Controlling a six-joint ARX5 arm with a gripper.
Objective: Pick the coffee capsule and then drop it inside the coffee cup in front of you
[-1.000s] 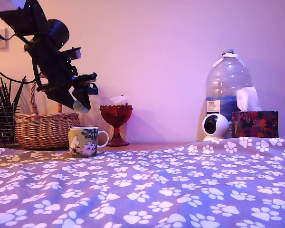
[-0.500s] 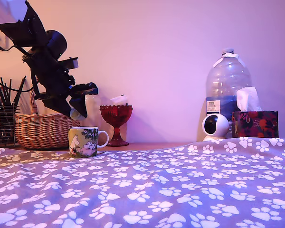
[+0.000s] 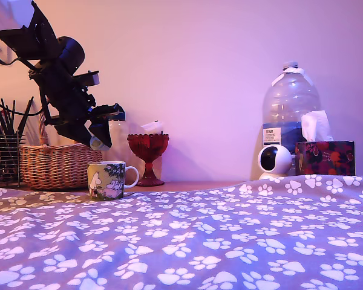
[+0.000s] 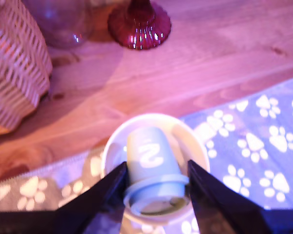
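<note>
The purple cloth printed with white paw marks [image 3: 230, 235] spreads across the foreground, and the illustrated ceramic mug with its white handle and green-yellow cartoon of white figures [image 3: 107, 179] stands at its far edge, toward the exterior view's left. Everything else I place from that mug. Far off to the exterior view's right of it stands a big clear plastic water bottle [image 3: 290, 118], with a patterned tissue box [image 3: 324, 157] and a small white round camera [image 3: 273, 160] near the bottle's foot. Behind the mug, toward the exterior view's left, sits a woven wicker basket [image 3: 54, 164]; a wire holder of dark pencils [image 3: 3, 148] is farther that way. Just behind the mug on the other side stands a dark red glass goblet [image 3: 147, 154] on bare wooden tabletop [image 4: 195, 63].

My black arm [image 3: 54, 78] slopes down from the upper left of the exterior view, and my gripper [image 3: 100, 136] hangs directly above the mug, not touching it. My two black fingers [image 4: 100, 195] are clenched on the small tapered coffee capsule [image 4: 151, 168], pressing its flanks near the rim. In the wrist view the capsule looks pale with a light squiggle on its side, and it sits framed within the mug's round white opening [image 4: 198, 146] below.
</note>
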